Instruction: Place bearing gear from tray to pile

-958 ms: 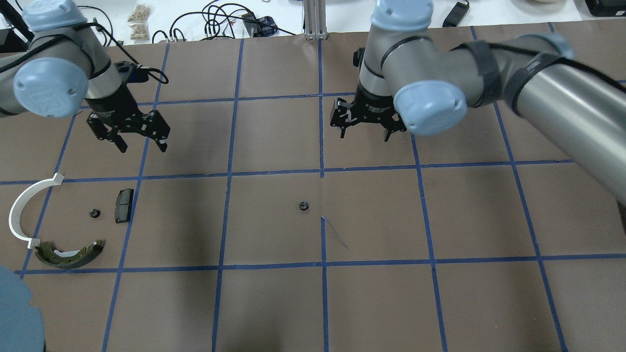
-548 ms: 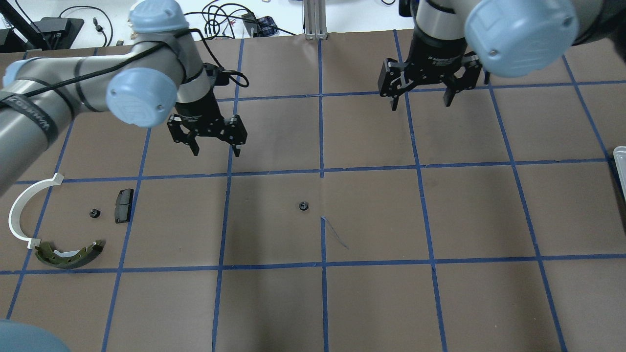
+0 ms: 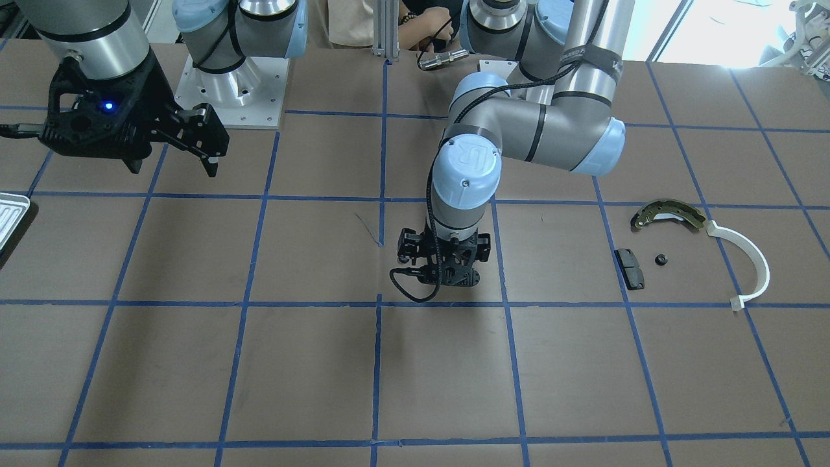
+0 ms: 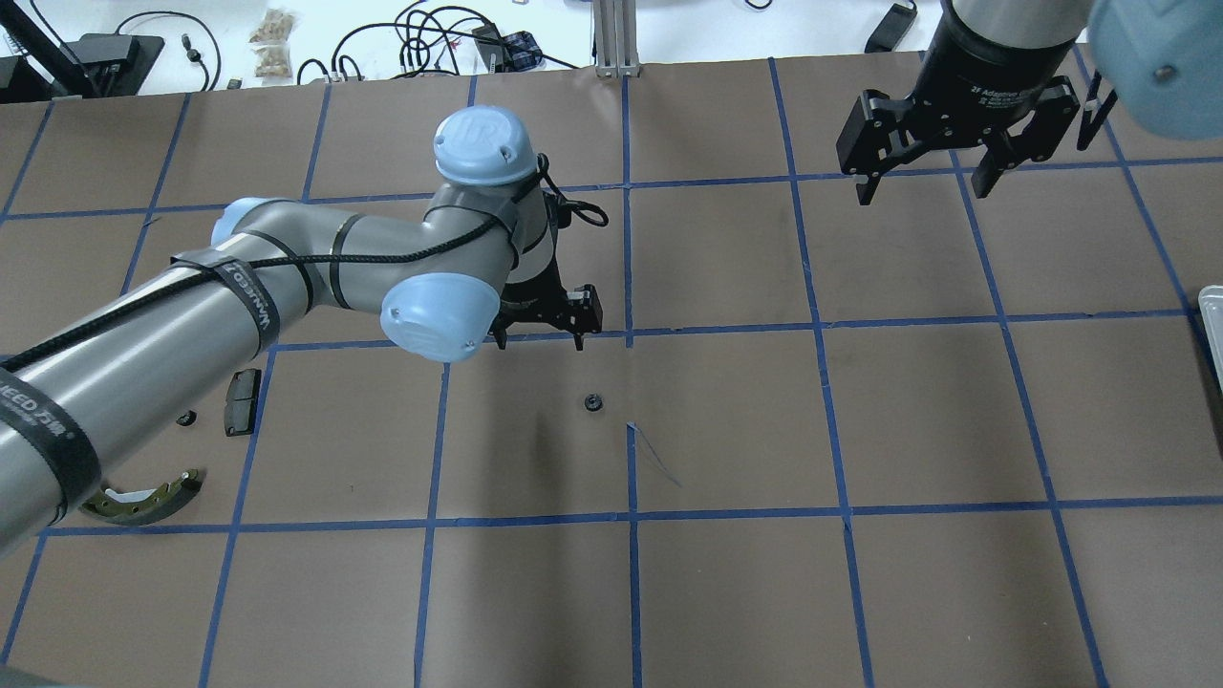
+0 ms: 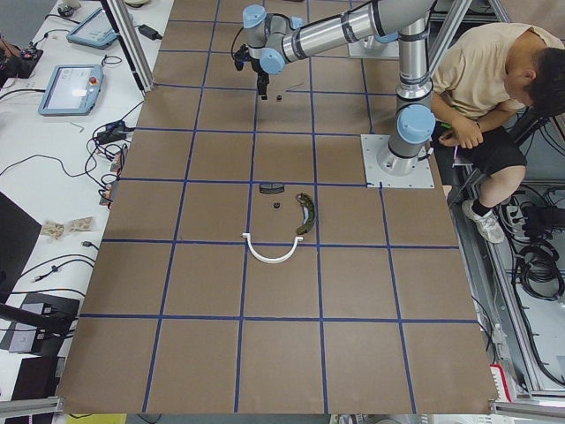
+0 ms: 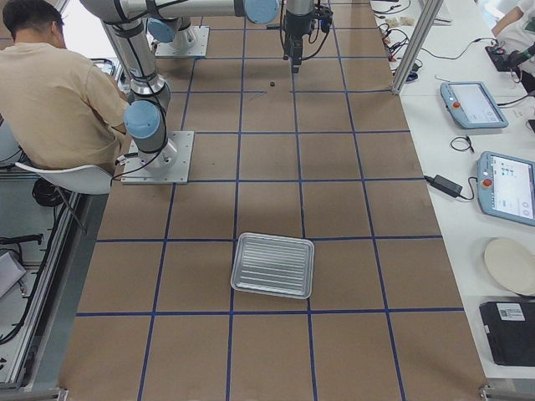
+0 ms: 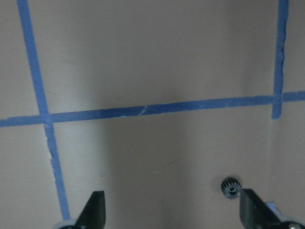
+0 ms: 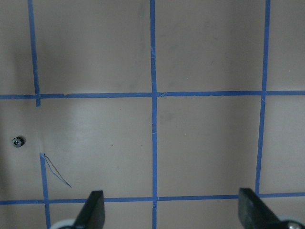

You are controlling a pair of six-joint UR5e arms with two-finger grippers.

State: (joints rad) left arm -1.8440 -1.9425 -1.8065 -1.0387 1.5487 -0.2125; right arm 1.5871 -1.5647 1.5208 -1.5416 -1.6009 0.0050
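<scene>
the left gripper (image 7: 172, 202) hangs wide open, the small dark toothed metal bearing gear (image 7: 231, 186) on the brown table (image 7: 152, 62) just beside one finger, so a straight descent might flick it away.

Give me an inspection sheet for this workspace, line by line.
Surface: brown table with a blue tape grid.
Job's things: tray empty; one bearing gear loose mid-table; second gear in the pile with dark pad, brake shoe and white arc.
Clutter: nothing seen.
Grippers: left gripper open, near the loose gear, not touching; right gripper open, empty.
Cables: black cable along left arm; cords on the bench beyond.
Surroundings: seated person by the robot base; tablets on the side bench.
</scene>
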